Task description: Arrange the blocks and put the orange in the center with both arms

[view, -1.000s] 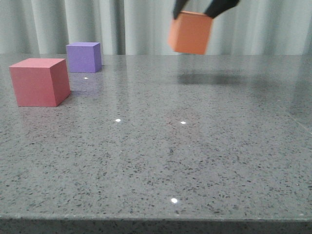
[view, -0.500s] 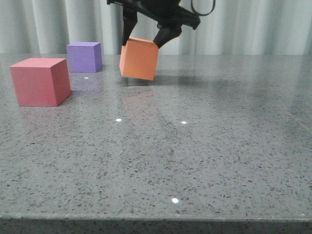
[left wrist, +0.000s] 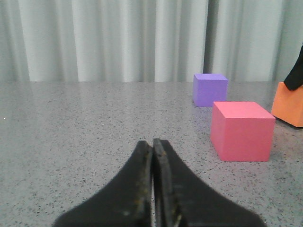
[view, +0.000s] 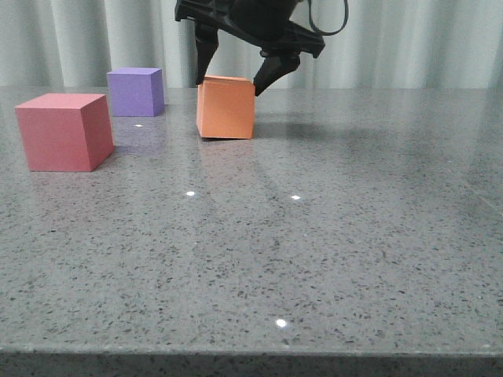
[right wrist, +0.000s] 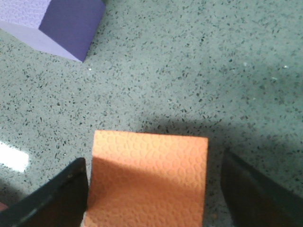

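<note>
The orange cube (view: 225,108) rests flat on the grey table (view: 314,236), right of the purple cube (view: 135,92) and the red-pink cube (view: 64,131). My right gripper (view: 229,81) hangs over the orange cube, its black fingers spread either side of the top. In the right wrist view the orange cube (right wrist: 149,182) sits between the fingers of the right gripper (right wrist: 154,189), with a gap on one side; the purple cube (right wrist: 61,23) lies beyond. My left gripper (left wrist: 153,142) is shut and empty, low over the table, away from the red-pink cube (left wrist: 242,131), purple cube (left wrist: 209,89) and orange cube (left wrist: 289,104).
Pale curtains (view: 409,39) hang behind the table's far edge. The table's front edge (view: 251,353) runs along the bottom of the front view. A black finger of the right gripper (left wrist: 296,75) shows above the orange cube in the left wrist view.
My right gripper carried the orange cube leftward and down from the upper right; it now sits flat on the table and the fingers have spread off it.
</note>
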### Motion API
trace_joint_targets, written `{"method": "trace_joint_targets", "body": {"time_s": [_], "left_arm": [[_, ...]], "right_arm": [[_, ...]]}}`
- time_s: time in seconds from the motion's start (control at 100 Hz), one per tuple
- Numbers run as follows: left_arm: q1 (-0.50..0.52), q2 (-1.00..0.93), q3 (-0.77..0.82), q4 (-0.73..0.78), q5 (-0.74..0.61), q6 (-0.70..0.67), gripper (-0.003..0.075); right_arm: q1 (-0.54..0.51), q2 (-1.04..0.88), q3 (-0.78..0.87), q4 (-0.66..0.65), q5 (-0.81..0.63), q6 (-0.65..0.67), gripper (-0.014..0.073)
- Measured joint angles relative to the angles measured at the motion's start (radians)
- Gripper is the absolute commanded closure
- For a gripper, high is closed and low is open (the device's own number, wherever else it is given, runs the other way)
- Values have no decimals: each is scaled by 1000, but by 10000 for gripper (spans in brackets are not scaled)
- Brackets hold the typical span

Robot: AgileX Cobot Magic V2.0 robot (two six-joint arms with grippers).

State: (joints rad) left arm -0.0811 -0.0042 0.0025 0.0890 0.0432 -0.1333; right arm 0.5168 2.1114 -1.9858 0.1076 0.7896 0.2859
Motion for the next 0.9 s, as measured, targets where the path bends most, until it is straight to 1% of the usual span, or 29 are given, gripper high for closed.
{"method": "trace_joint_targets", "body": {"time_s": [0.21,0.37,0.45,0.61,0.75,0.9], "left_arm": [[0,0,0,0,0,0,741],[0,0,0,0,0,0,741],[0,0,0,0,0,0,741],[0,0,0,0,0,0,741],[0,0,0,0,0,0,741],[0,0,0,0,0,0,741]], "right_arm": [[-3,-31,0,-1,26,0,11],[-36,-125,0,-1,26,-16,11],[-64,-188,0,-1,43,-50,12],[-142,-310,5,-1,121,-136,12],[-231,-433,98,-6,154,-183,12],[-337,-586,294,-17,139,-219,12]]}}
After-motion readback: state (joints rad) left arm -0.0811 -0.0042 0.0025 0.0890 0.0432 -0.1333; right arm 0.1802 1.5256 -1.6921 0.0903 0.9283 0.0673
